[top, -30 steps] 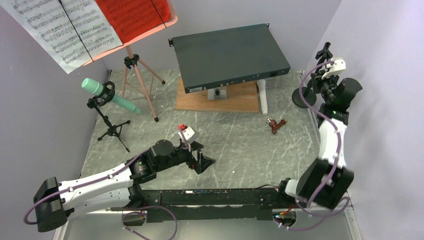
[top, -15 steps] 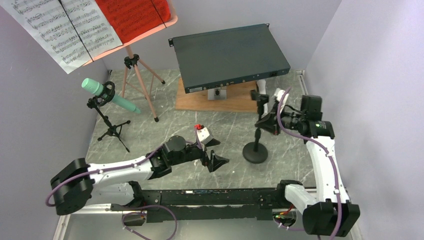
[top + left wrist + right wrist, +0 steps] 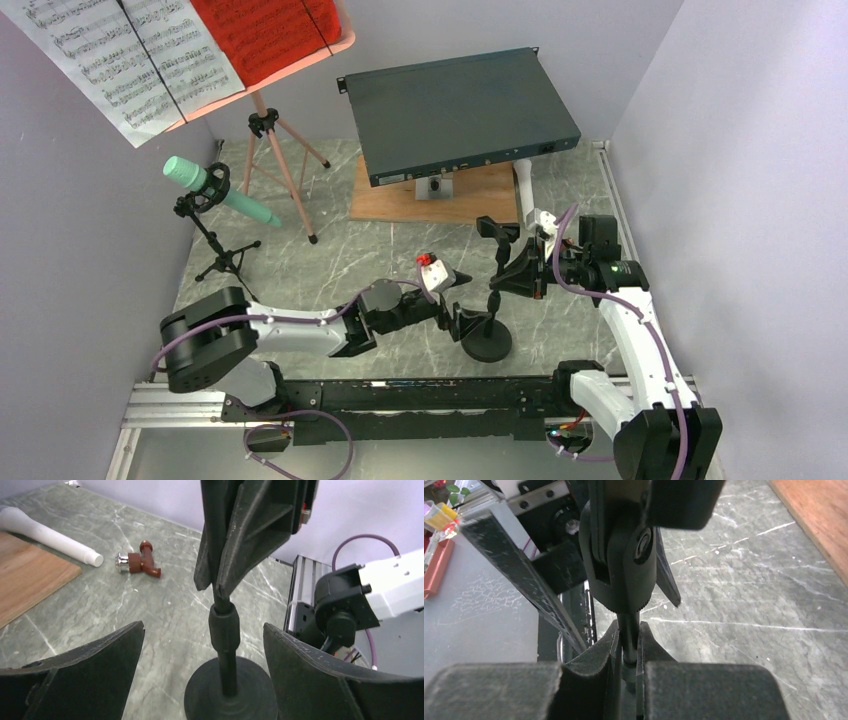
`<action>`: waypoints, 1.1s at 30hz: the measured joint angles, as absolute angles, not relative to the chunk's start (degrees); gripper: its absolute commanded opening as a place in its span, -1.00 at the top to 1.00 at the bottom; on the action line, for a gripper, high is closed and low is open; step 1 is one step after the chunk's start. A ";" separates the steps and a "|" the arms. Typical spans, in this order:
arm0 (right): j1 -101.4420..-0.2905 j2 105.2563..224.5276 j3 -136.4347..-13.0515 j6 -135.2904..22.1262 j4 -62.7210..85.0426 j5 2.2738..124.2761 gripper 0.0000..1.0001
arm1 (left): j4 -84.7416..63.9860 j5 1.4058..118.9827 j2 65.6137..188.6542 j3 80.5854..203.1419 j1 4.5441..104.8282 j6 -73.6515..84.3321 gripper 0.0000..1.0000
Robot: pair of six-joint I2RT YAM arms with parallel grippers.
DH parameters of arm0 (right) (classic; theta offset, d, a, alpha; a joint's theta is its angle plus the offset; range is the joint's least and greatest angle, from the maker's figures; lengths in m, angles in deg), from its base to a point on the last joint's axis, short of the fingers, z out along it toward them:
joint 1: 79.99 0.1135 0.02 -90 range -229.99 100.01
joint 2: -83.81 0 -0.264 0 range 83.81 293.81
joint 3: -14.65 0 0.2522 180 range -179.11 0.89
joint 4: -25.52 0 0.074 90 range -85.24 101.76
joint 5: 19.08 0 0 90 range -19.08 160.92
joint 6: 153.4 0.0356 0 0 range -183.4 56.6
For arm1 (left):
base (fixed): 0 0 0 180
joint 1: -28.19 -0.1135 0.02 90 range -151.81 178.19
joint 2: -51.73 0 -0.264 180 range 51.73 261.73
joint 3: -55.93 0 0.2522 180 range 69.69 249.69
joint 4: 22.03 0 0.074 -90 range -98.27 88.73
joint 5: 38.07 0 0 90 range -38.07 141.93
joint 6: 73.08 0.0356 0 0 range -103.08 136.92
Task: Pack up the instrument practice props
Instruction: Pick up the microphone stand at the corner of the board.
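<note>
The small black round-based mic stand [image 3: 490,341] stands near the table's front centre. My right gripper [image 3: 507,278] is shut on its thin pole [image 3: 628,639], just below the clip head [image 3: 623,555]. My left gripper [image 3: 472,306] is open, with its fingers [image 3: 85,675] on either side of the lower pole [image 3: 224,630] and not touching it; the base [image 3: 230,697] is just below. The salmon-pink music stand [image 3: 277,152] holds white pages [image 3: 130,55] and a red page [image 3: 265,30] at the back left. A mint tube [image 3: 215,190] sits on a small tripod.
The dark grey rack box [image 3: 460,110] sits on a metal stand above the wooden board [image 3: 470,202] at the back centre. A white tube [image 3: 47,534] lies beside the board. A small brown fitting [image 3: 137,564] lies on the marble table [image 3: 330,260]. Walls close in left and right.
My right arm has carried the mic stand from the far right corner to the front centre. My left arm has stretched right, and its open jaws now flank the pole.
</note>
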State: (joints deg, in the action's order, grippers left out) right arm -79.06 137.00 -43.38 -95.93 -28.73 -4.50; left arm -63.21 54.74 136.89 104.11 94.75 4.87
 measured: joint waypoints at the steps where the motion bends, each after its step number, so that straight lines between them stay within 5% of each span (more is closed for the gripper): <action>1: -79.04 136.93 -43.38 -95.91 -28.71 -4.68 1.00 | -64.57 54.54 138.14 104.55 94.73 4.43 -0.76; 12: -79.04 136.61 -43.38 -96.43 -27.49 -6.25 1.00 | -69.68 56.25 146.88 109.16 94.71 -0.53 -0.12; 27: -79.04 136.61 -43.38 -95.95 -27.09 -6.16 1.00 | -68.68 61.43 147.21 110.67 94.71 -2.50 -0.08; 33: -79.04 136.61 -43.38 -95.80 -27.01 -6.14 1.00 | -65.18 62.04 147.21 111.17 94.69 -2.52 0.30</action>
